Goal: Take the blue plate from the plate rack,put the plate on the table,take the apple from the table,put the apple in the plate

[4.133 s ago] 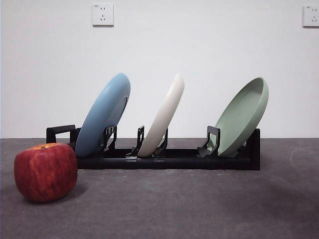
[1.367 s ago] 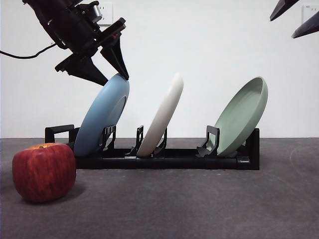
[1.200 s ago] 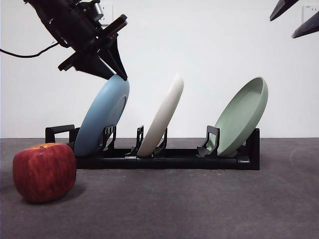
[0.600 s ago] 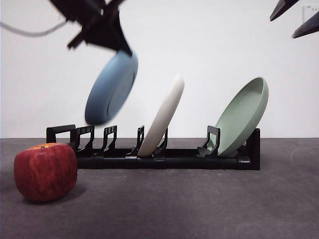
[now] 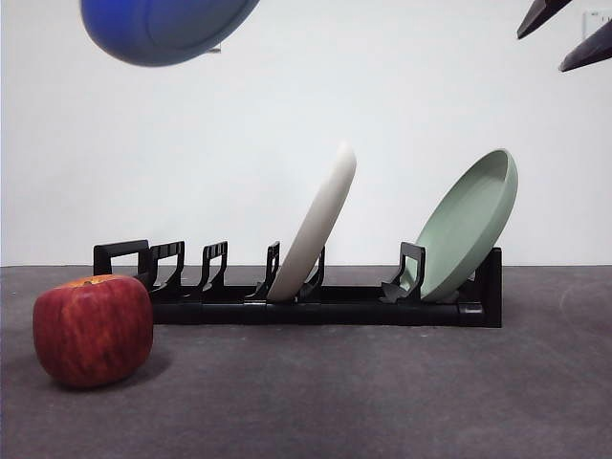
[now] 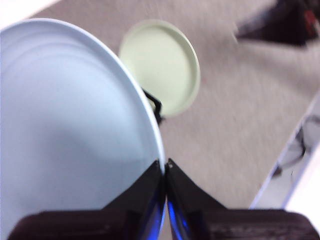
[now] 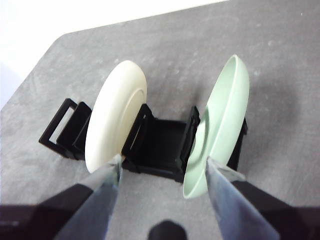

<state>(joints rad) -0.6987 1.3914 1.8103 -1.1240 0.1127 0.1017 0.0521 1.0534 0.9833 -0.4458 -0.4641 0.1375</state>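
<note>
Plate lifted clear of the rack, apple waiting below

Left gripper (image 6: 164, 167) has its two jaws pinched together on the rim of the blue plate (image 5: 167, 27), which hangs high at about eleven o'clock in the front view, well above the plate rack (image 5: 296, 292). Holding it by the edge probably lets it be laid flat on the table (image 5: 382, 402). The apple (image 5: 93, 330) sits on the table at eight o'clock, near the rack's looped end. A cream-white plate (image 5: 314, 222) and a pale green plate (image 5: 461, 225) lean in their slots. Right gripper (image 7: 162, 172) hovers above them, jaws apart, holding nothing.
</note>
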